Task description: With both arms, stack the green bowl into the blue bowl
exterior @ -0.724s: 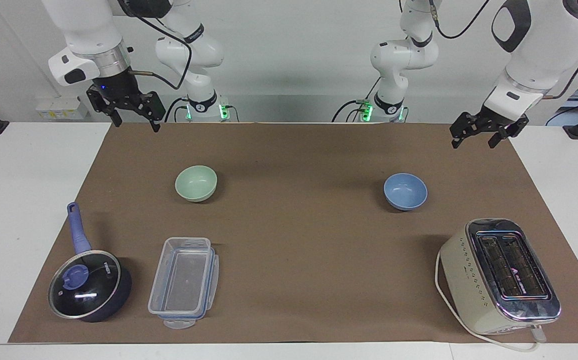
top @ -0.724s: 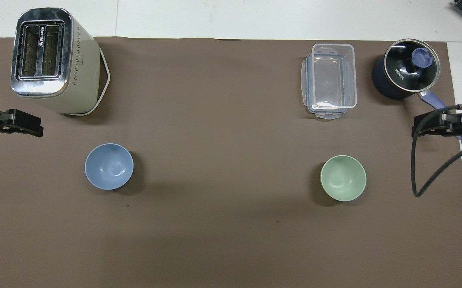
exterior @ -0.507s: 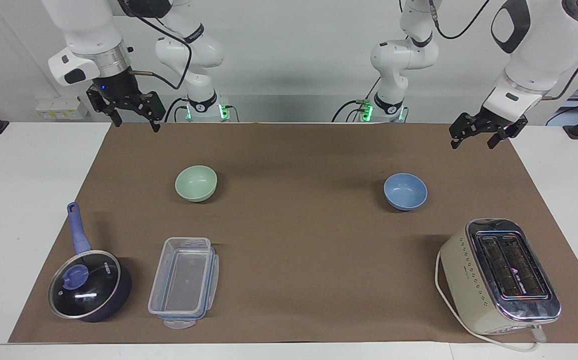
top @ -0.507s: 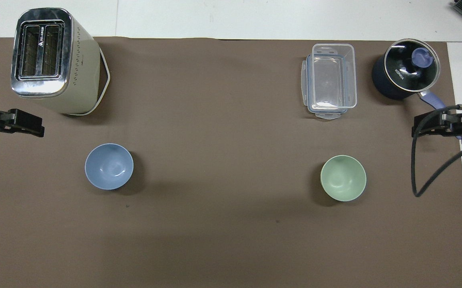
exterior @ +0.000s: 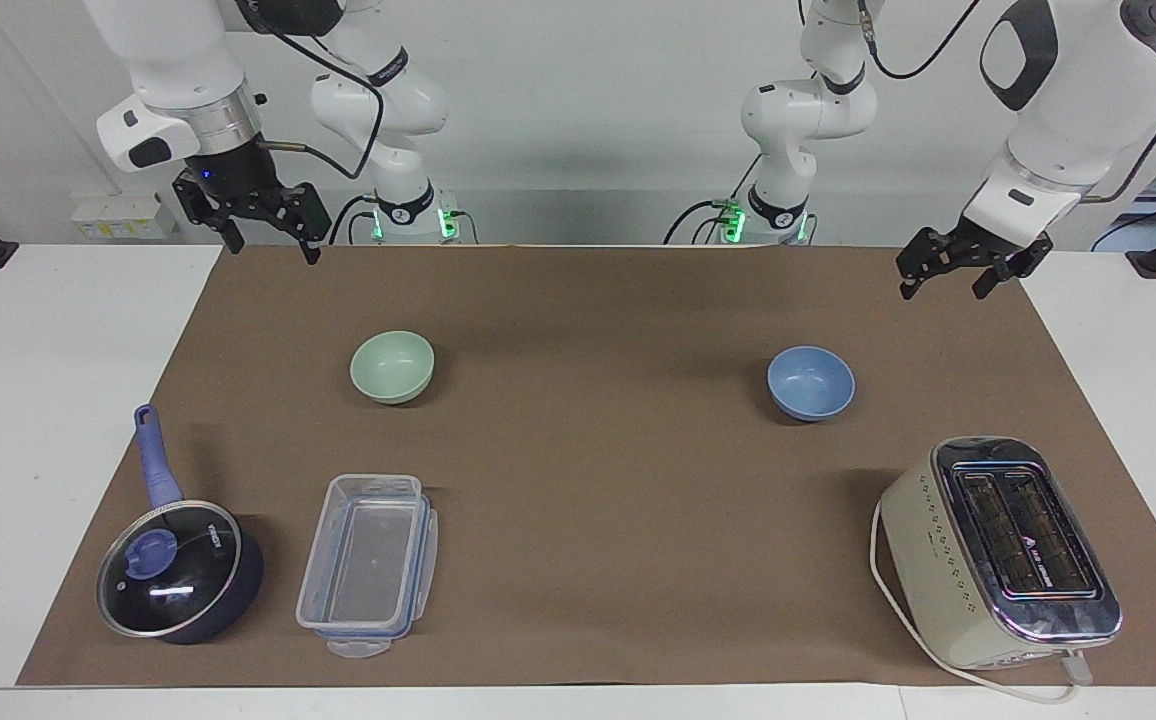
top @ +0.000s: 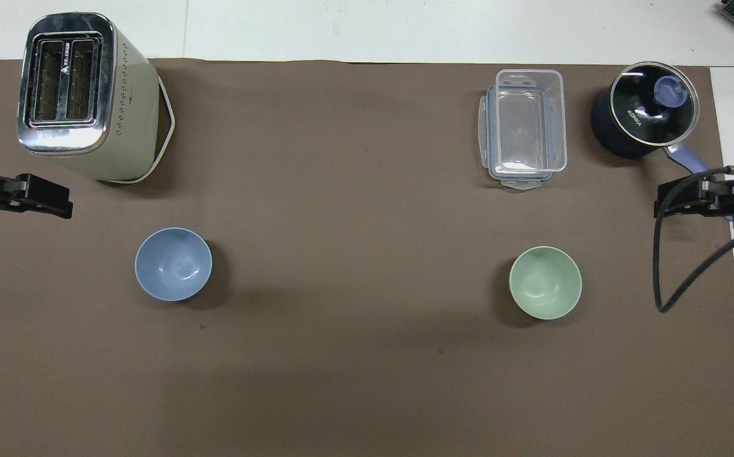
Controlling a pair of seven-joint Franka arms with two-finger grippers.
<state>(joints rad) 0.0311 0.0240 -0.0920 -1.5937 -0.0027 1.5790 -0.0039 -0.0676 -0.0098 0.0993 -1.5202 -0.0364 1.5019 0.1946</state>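
Note:
The green bowl (exterior: 392, 366) (top: 545, 282) stands upright and empty on the brown mat, toward the right arm's end. The blue bowl (exterior: 810, 382) (top: 173, 263) stands upright and empty toward the left arm's end, well apart from it. My left gripper (exterior: 941, 290) (top: 62, 204) hangs open and empty over the mat's edge at its own end, apart from the blue bowl. My right gripper (exterior: 275, 250) (top: 662, 204) hangs open and empty over the mat's edge at its own end, apart from the green bowl.
A cream toaster (exterior: 998, 550) (top: 81, 95) stands farther from the robots than the blue bowl. A clear plastic container (exterior: 368, 565) (top: 524, 127) and a dark blue lidded saucepan (exterior: 173, 580) (top: 643, 117) stand farther out than the green bowl.
My left gripper has drifted slightly toward the middle of the table. The right gripper and both bowls have not visibly moved.

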